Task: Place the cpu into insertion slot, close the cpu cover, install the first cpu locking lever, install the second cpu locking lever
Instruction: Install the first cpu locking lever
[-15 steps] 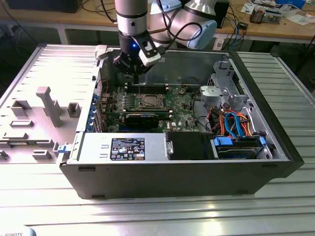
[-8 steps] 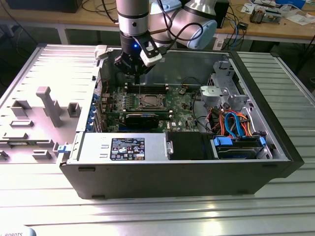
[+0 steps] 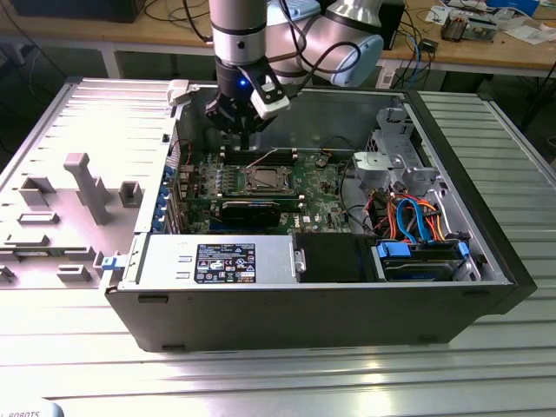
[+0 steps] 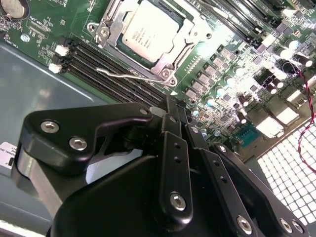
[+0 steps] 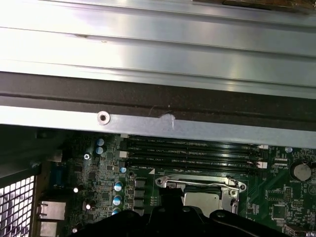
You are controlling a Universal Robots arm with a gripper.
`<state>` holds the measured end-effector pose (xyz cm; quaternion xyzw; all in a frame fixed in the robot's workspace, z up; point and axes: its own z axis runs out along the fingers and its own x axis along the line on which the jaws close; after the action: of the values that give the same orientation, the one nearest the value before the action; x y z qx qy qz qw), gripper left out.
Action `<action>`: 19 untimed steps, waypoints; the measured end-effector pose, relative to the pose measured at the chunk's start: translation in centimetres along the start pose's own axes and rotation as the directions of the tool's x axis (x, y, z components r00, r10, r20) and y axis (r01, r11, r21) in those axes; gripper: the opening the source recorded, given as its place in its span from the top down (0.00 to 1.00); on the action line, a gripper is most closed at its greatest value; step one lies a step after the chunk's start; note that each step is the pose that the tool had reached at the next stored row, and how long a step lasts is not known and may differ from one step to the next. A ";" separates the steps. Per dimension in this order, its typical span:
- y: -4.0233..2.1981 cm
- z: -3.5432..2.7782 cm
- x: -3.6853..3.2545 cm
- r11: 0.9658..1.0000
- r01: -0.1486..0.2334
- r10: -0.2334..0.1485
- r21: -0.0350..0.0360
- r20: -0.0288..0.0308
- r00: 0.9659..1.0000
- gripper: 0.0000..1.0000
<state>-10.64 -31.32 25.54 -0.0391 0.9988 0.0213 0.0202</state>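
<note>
- The open computer case (image 3: 486,261) lies on the ribbed metal table (image 3: 78,130), and the arm (image 3: 236,35) reaches down into it over the green motherboard (image 3: 321,187); a slanted descent could catch the case wall.
- The gripper (image 4: 177,114) hangs just above the long memory slots (image 4: 106,74), beside the socket, its black fingers (image 4: 170,123) drawn together and carrying nothing (as far as the second wrist view shows).
- The insertion slot (image 4: 148,37) already has the cpu (image 4: 150,32) seated in it, with the cpu cover (image 4: 190,44) lying down around the chip.
- A thin locking lever (image 4: 129,76) lies free between socket and memory slots. Judged from here, the fingertips could slip off it, or push it sideways into the memory slots and nearby capacitors (image 4: 217,84).
</note>
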 end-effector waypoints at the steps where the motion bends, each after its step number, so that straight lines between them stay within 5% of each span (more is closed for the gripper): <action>1: 0.00 0.00 0.00 1.000 0.000 0.000 0.001 0.000 1.000 0.89; 5: -0.08 0.24 -0.03 1.000 0.000 0.000 -0.001 0.000 1.000 0.89; 7: -0.19 0.42 -0.13 1.000 0.000 0.000 -0.007 0.001 1.000 0.89; 12: -0.26 1.02 -1.05 1.000 -0.009 0.009 -0.007 0.001 1.000 0.89; 19: -0.26 1.41 -1.50 1.000 -0.010 0.010 -0.007 0.001 1.000 0.89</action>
<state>-9.07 -31.40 24.18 -0.0343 0.9989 0.0250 0.0206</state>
